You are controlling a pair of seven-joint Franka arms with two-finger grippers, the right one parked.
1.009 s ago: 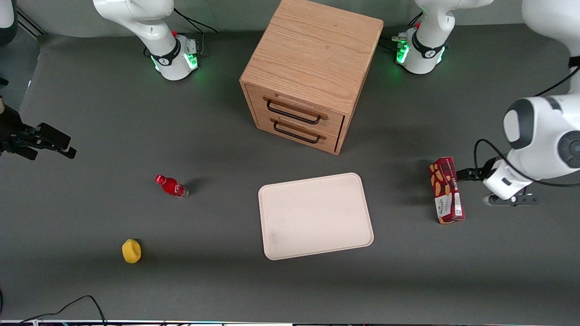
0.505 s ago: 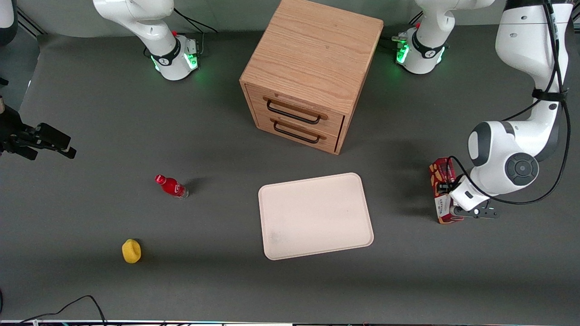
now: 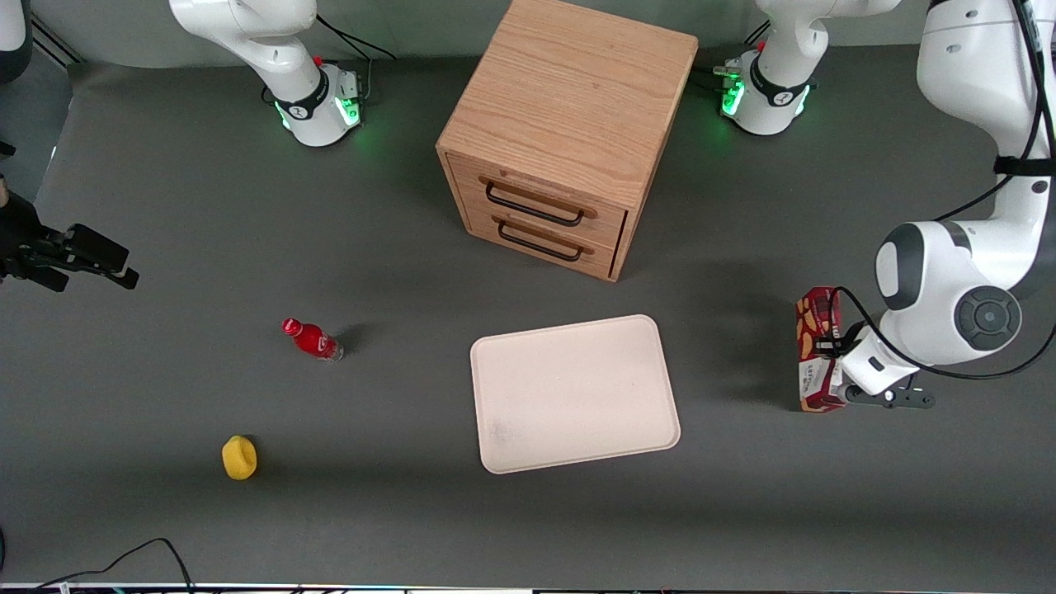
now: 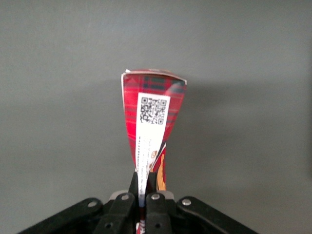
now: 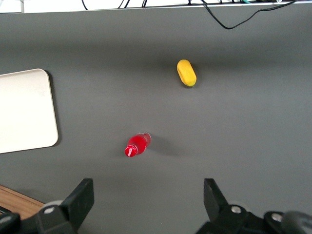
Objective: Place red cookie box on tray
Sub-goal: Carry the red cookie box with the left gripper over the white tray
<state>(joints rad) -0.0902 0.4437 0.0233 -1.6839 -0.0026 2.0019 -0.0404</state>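
The claw is clenching the red cookie box, its two black fingers pinching the middle of the carton between them, as the left wrist view shows. In that view the box is stretching away from the claw, with its white label patch and square code facing the camera over a dark-red plaid print. The grey counter is lying beneath it, and whether the box is touching the counter I cannot tell.

In the front view, the claw is sitting at the working arm's end of the counter, at about three o'clock from the tray. The red cookie box is standing on its narrow side there, its long axis running from twelve to six o'clock, with tan cookie pictures showing toward the twelve o'clock end. It is staying well apart from the tray, with bare counter between them.

The tray is lying flat near the counter's middle, at six o'clock from the wooden two-drawer cabinet, whose drawers are both sitting closed. A small red bottle is lying at about nine o'clock from the tray, and a yellow lemon-like object is resting at roughly seven o'clock from the bottle, nearer the front camera.
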